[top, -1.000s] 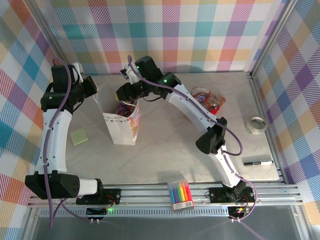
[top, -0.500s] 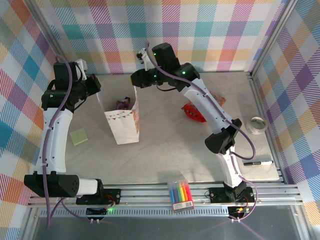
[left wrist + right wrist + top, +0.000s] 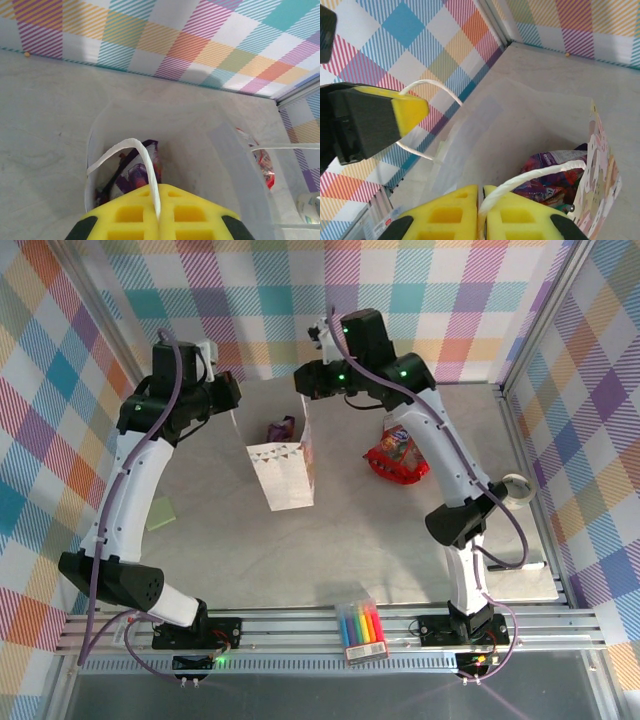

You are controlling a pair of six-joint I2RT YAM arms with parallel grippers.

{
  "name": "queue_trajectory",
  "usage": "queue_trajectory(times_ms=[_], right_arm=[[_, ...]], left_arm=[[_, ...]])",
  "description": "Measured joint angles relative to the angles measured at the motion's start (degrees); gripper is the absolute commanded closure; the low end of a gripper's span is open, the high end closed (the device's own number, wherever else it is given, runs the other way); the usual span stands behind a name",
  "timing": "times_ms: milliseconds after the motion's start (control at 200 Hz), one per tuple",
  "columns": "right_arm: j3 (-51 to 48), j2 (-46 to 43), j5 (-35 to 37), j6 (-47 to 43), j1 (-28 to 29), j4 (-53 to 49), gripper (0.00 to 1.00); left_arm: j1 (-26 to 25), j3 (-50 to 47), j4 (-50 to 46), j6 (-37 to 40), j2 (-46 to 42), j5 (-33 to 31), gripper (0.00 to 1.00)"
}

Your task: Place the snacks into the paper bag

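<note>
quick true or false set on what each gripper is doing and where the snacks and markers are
The left gripper pinches a cord handle of the paper bag. True.
The right gripper is open. False: it is shut on the other cord handle.
A purple snack lies inside the bag. True.
The red snack is in the bag. False: it lies on the table, right of the bag.
The marker pack lies on the near rail. True.
</note>
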Motion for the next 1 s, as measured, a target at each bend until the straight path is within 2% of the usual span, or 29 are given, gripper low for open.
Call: queue_trajectory(times_ms=[125, 405, 640, 1000], right_arm=[[-2.40, -3.37, 1.05, -1.03, -0.50, -0.96, 0.86], [-23.78, -14.25, 2.62, -1.31, -1.64, 2.03, 0.84], [-35.50, -18.62, 3.02, -0.15, -2.27, 7.34, 0.84], [-35.23, -20.44, 3.23, 0.55, -5.84, 9.29, 0.84]], left_arm=[[-1.86, 0.00, 1.09, 0.00, 0.37, -0.48, 1.00], [-3.41, -2.86, 1.07, 0.02, 0.63, -1.01, 1.00], [-3.41, -7.69, 1.90, 0.07, -1.38, -2.89, 1.00], [-3.87, -9.42, 1.90, -0.20, -4.20, -2.91, 0.98]])
